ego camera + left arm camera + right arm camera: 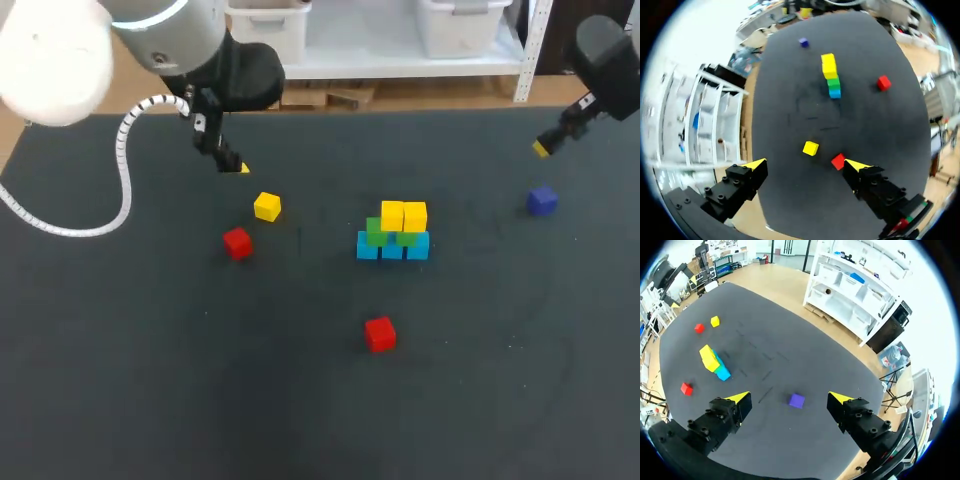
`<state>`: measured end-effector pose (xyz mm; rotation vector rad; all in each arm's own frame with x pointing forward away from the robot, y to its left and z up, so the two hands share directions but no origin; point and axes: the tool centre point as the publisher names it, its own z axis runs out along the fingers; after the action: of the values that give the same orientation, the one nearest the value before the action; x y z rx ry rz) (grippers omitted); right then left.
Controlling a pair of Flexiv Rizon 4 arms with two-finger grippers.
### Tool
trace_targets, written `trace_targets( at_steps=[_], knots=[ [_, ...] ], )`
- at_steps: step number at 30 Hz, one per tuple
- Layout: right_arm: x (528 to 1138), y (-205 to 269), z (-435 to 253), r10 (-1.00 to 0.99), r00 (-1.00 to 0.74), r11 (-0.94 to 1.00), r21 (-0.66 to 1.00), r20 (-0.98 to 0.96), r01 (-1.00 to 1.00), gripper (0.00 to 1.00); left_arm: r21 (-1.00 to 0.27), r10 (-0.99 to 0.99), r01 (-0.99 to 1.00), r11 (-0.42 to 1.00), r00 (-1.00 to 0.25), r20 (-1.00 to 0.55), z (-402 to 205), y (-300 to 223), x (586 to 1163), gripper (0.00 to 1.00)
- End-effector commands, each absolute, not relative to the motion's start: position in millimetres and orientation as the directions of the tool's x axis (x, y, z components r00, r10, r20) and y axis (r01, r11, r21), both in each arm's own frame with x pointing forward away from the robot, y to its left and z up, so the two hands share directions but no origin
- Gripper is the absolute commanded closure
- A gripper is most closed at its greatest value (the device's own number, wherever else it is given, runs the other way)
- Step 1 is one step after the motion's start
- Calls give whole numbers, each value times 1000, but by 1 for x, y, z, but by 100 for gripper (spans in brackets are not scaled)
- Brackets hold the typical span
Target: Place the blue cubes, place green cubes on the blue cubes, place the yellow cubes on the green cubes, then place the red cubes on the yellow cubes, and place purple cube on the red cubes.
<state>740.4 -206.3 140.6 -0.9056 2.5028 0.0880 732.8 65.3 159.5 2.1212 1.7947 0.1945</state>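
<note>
The left tool (235, 165) hovered wide open and empty at far left, beyond the loose yellow cube (267, 206). The right tool (543, 147) hovered open and empty at far right, beyond the purple cube (541, 200). The blue-green-yellow stack (392, 232) stood mid-way across the surface (150, 350).

Soft, even light from overhead falls on the dark, matte worktop (140, 380), which shows no glare, and a block such as the near red cube (380, 333) throws barely any shadow, only a faint darkening close against its base. The pale housing of the left arm (50, 60) in the head view is washed out to almost plain white. In both wrist views the worktop's straight edges bow into curves and the surroundings past them bleach out.
</note>
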Motion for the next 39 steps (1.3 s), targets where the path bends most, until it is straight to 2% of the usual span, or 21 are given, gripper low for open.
trace_targets(
  at_steps=[1, 8, 20, 27, 39],
  knots=[
    [742, -206, 140, -588, -669, 779, -97, -454, -619, 0, 336, 954, 913, -232, 281, -105, 142, 57, 754, 0],
    [742, -206, 140, -588, -669, 779, -97, -454, -619, 0, 304, 938, 905, -298, 337, -85, 115, 40, 759, 0],
    [742, -206, 140, -588, -669, 779, -97, -454, -619, 0, 162, 927, 916, -366, 375, -26, 66, 32, 760, 0],
    [742, -206, 140, -588, -669, 779, -97, -454, -619, 0, 155, 901, 888, -432, 433, 29, 40, 36, 756, 0],
    [742, -206, 140, -588, -669, 779, -97, -454, -619, 0, 91, 930, 926, -367, 367, 15, 18, 52, 775, 0]
  ],
)
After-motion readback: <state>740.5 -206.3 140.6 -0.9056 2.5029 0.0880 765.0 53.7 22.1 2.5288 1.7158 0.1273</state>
